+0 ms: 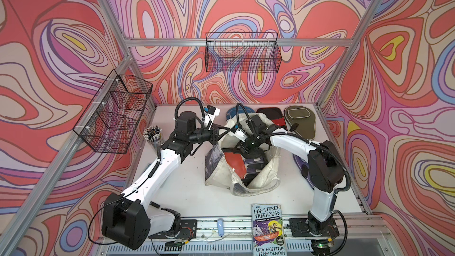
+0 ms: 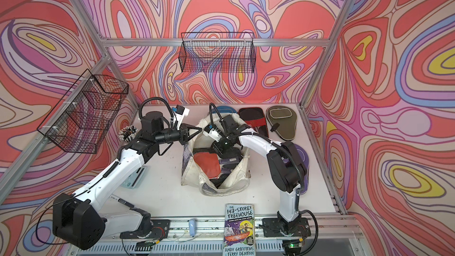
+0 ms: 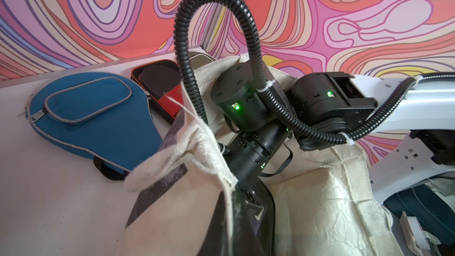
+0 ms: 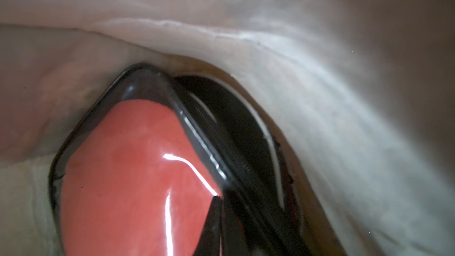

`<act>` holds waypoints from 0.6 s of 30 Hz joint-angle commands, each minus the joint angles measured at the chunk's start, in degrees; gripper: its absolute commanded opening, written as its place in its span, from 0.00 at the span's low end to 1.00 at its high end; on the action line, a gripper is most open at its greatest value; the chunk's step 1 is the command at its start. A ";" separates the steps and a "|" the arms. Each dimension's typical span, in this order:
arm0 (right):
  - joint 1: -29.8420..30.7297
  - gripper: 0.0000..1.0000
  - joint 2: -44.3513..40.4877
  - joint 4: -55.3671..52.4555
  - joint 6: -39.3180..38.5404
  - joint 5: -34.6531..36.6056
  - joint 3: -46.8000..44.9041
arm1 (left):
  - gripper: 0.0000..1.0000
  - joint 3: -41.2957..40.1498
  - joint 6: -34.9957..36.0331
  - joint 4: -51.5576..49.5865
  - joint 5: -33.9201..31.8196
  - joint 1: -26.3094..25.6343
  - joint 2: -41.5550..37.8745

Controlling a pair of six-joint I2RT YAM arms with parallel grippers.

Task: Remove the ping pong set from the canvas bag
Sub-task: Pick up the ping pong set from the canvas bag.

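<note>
Left wrist view: the canvas bag [image 3: 317,205] is seen with one corner of its rim bunched and raised off the counter [image 3: 49,205]. The left jaws are clenched on that rim, as both top views show: their tips meet at the cloth. Judged purpose: the soft mouth is propped open so that the other arm can be let in without fabric folding over the contents.

The right arm [image 3: 406,104] is passed through the mouth, and the right jaws are sunk among the contents. They are closed. What is pinched between them, if anything, cannot be told, since the tips are hidden.

Right wrist view: a flat black-edged pack [image 4: 138,181] showing a red paddle is pressed close to the lens. A black zip case [image 4: 246,131] is wedged beside it against the bag wall. These are taken as the likely target.

Position of the ping pong set [image 1: 234,165]: split.
- A blue case [image 3: 98,114], a second flat pack [image 3: 160,87], an olive green case [image 1: 299,119] and a purple case [image 2: 303,158] are laid on the counter outside the bag.
- They are set along the far edge and at the right side, presumably so that the space around the bag is not blocked.
- The rest is lodged in the bag.

Task judged partly done.
</note>
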 commanded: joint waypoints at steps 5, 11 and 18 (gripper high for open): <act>-0.69 0.00 -6.86 -2.77 0.30 1.15 1.70 | 0.00 2.97 2.40 3.93 5.08 -0.73 -2.57; -0.65 0.00 -10.94 -3.45 -0.30 2.49 1.87 | 0.00 3.06 3.08 2.85 4.95 -0.73 -3.07; -0.56 0.82 -8.04 -1.95 0.71 5.13 1.02 | 0.00 3.24 2.36 4.69 6.53 -0.73 -3.22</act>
